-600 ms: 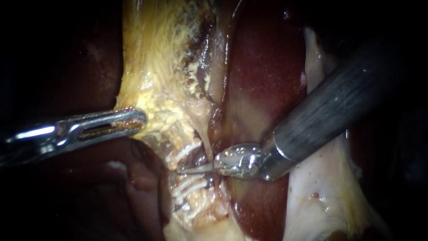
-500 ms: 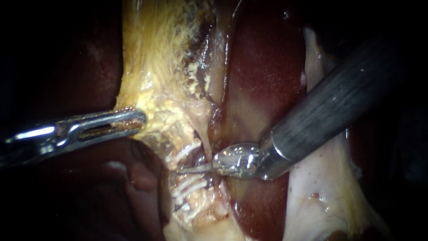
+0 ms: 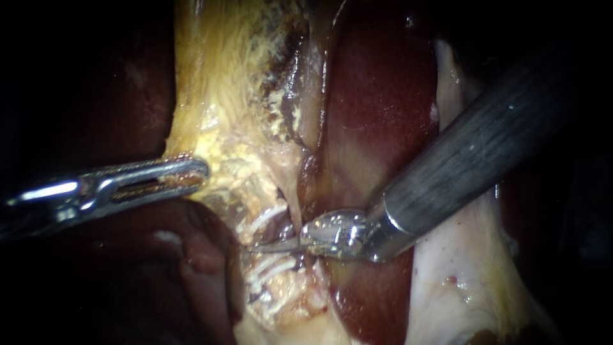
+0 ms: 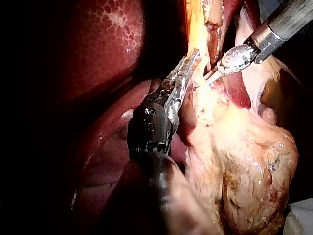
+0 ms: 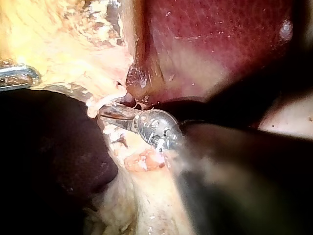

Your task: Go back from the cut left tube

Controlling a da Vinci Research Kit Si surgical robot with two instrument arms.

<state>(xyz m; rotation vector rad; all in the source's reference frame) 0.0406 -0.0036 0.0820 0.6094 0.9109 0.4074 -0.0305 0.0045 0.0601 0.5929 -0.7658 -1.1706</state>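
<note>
Liver [image 3: 377,108]: dark red. It fills the far middle of the endoscope view and runs toward the near edge, with more of it in shadow at far left. Its lobular surface shows in the left wrist view [image 4: 112,39].

Yellow tissue [image 3: 217,96]: a fatty, fibrous sheet just left of the liver's red face, narrowing toward the near middle.

Pale tissue [image 3: 460,275]: a whitish fold at near right, partly under the right shaft.

Right instrument [image 3: 276,243]: thick grey shaft [image 3: 472,153] enters from far right. The end effector is two thin blades lying together as one fine point, clenched with nothing held. The point reaches left across the line of the tube, in the gap between the two sets of clips. Whether it touches the tissue there cannot be told.

Left instrument [image 3: 199,170]: enters from the left, well apart from the right tip. Its slotted end effector is clamped on the left edge of the yellow tissue. The left wrist view [image 4: 190,61] shows that tissue pinched from both sides.

Tube [image 3: 285,203]: a thin pale strand at the near end of the yellow tissue, just left of the liver, running nearward. The blade point covers the spot between the clips, so a parted end cannot be confirmed.

Clips: white bars across the tube, a far set [image 3: 263,219] and a near set [image 3: 271,268], just either side of the blade point.
</note>
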